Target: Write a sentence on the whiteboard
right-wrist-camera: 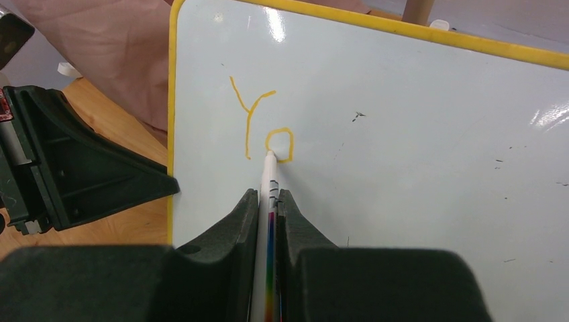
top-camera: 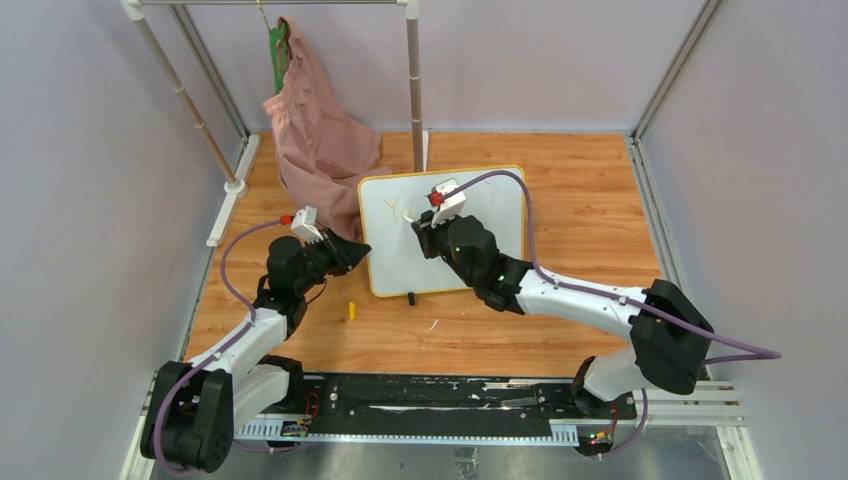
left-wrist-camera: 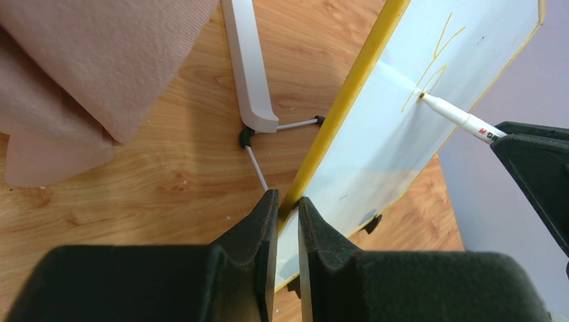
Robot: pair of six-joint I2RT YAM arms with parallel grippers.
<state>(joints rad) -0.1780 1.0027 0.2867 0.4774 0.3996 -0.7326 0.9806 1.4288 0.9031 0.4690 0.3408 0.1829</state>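
The whiteboard [top-camera: 500,215] with its yellow frame stands tilted on the wooden floor. My left gripper [top-camera: 362,250] is shut on its left edge; in the left wrist view the yellow edge [left-wrist-camera: 349,100] runs between the fingers of that gripper [left-wrist-camera: 288,198]. My right gripper [right-wrist-camera: 268,193] is shut on a white marker [right-wrist-camera: 270,176], whose tip touches the board [right-wrist-camera: 416,134] at the lower left of an orange "o". Of the sentence [right-wrist-camera: 258,121], only "Yo" shows, near the board's upper left. The left wrist view shows the marker [left-wrist-camera: 456,117] touching the writing [left-wrist-camera: 436,67].
A pink cloth [top-camera: 315,130] hangs from a white rack behind the board's left side, with a rack post [top-camera: 415,70] just behind the board. The rack's white foot [left-wrist-camera: 251,74] lies on the floor. A small yellow cap [top-camera: 352,310] lies left of the board's black foot [top-camera: 411,297].
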